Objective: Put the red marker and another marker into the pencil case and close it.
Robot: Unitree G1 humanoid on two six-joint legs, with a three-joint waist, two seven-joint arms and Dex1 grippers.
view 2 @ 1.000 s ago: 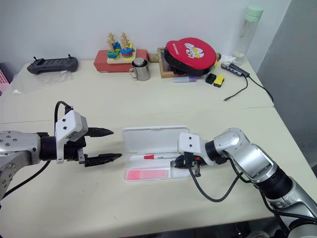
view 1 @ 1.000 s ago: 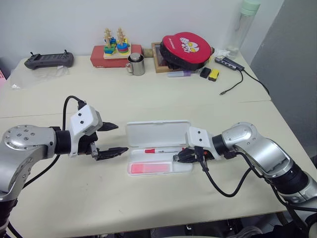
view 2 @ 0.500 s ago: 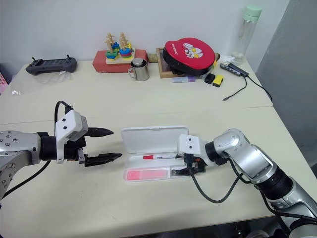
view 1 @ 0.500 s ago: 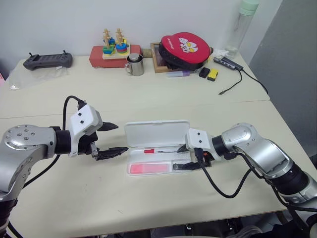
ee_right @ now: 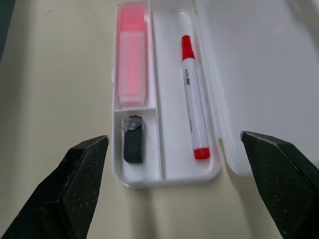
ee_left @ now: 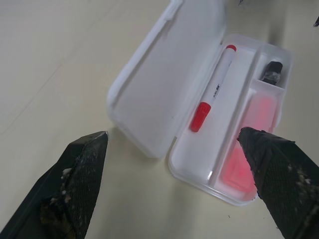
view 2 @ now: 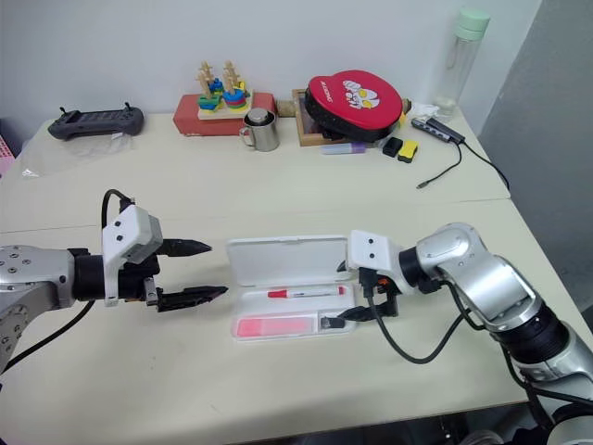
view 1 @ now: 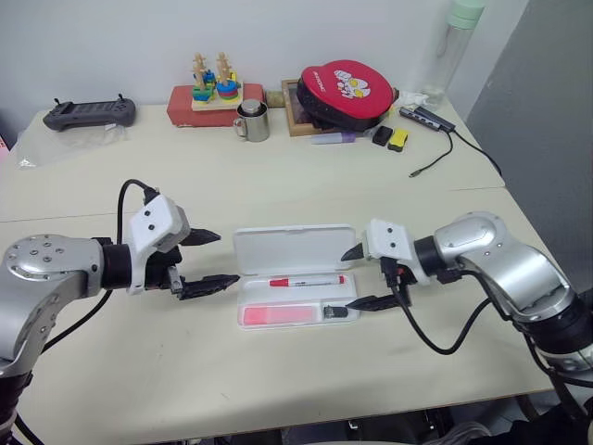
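The white pencil case (view 1: pixel 243 248) lies open in the middle of the near table, its lid (ee_right: pixel 264 74) folded flat behind the tray. The red marker (view 1: pixel 306 281) rests in the tray's rear compartment. In the front compartment lies the pink highlighter (view 1: pixel 281 315), with a small black item (ee_right: pixel 133 139) in the small end compartment beside it. My right gripper (view 1: pixel 356 277) hovers open just off the case's right end, nothing between its fingers. Left of the case, my left gripper (view 1: pixel 208 260) is open and empty, fingertips pointing at it.
Along the back of the table stand a red round pouch (view 1: pixel 347 93) on a wooden tray, a metal mug (view 1: pixel 254 120), a stacking toy on a red box (view 1: pixel 216 93), a black controller (view 1: pixel 89 112), a purple pen (view 1: pixel 334 138), a cable (view 1: pixel 454 148) and a bottle (view 1: pixel 456 42).
My right gripper opened and pulled back up and to the right from the case's right end. The red marker lies free in the tray. The left arm stayed still.
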